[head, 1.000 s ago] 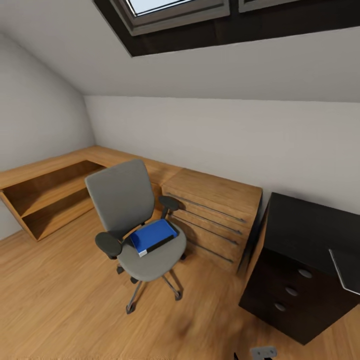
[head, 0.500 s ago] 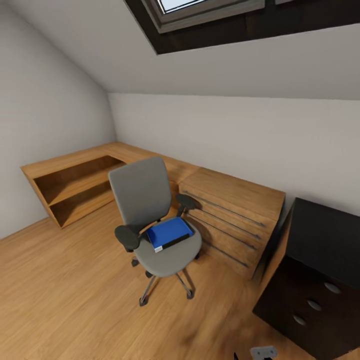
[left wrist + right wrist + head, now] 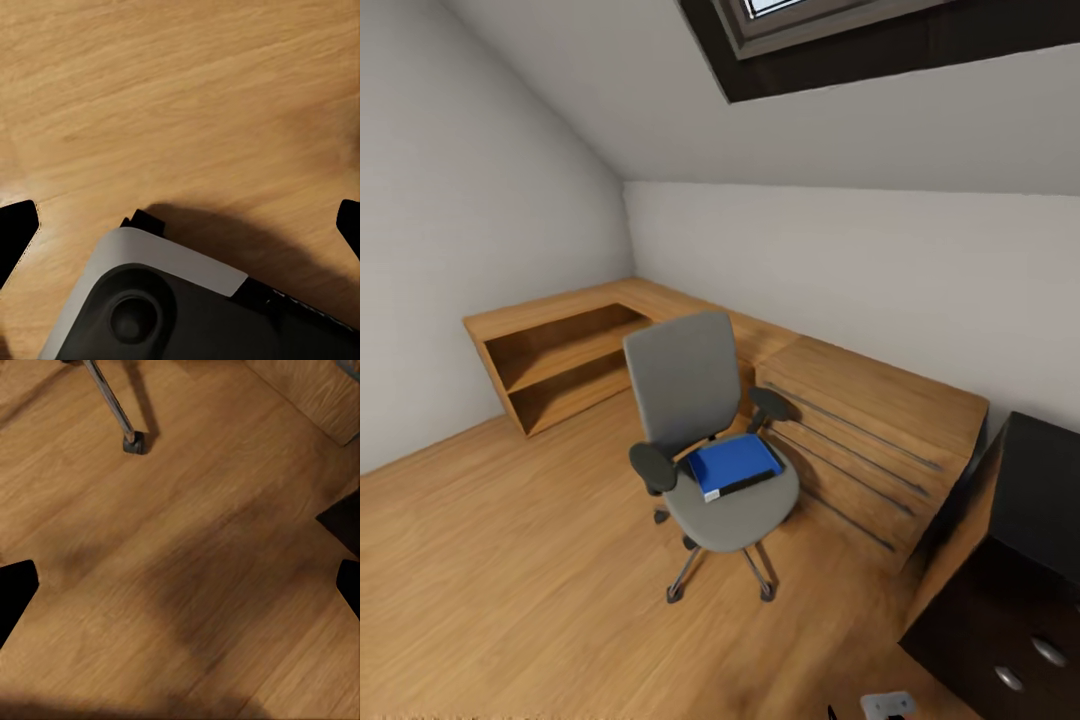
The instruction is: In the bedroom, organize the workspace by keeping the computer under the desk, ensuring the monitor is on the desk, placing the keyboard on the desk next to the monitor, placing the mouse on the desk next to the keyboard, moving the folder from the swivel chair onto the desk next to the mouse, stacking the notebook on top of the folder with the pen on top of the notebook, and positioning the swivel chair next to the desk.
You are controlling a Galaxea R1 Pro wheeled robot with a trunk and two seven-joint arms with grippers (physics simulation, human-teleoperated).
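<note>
Bright blue flat folder (image 3: 735, 465) lies on the grey swivel chair's seat (image 3: 732, 512). Fetching it seems the step in hand; next, I judge, the robot must close in. Left gripper (image 3: 180, 225) and right gripper (image 3: 180, 589) both gape, empty, over the light wood floor (image 3: 187, 547).

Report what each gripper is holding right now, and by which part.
Nothing is held. Both grippers' fingers are spread over bare wood floor; the folder lies on the swivel chair.

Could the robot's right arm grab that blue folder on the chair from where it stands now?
Probably not yet. The blue folder lies on the swivel chair seat, with open wood floor between it and the robot. The right pincer hangs open over the floor near a chair castor. Nothing blocks the way; rolling closer should do.
</note>
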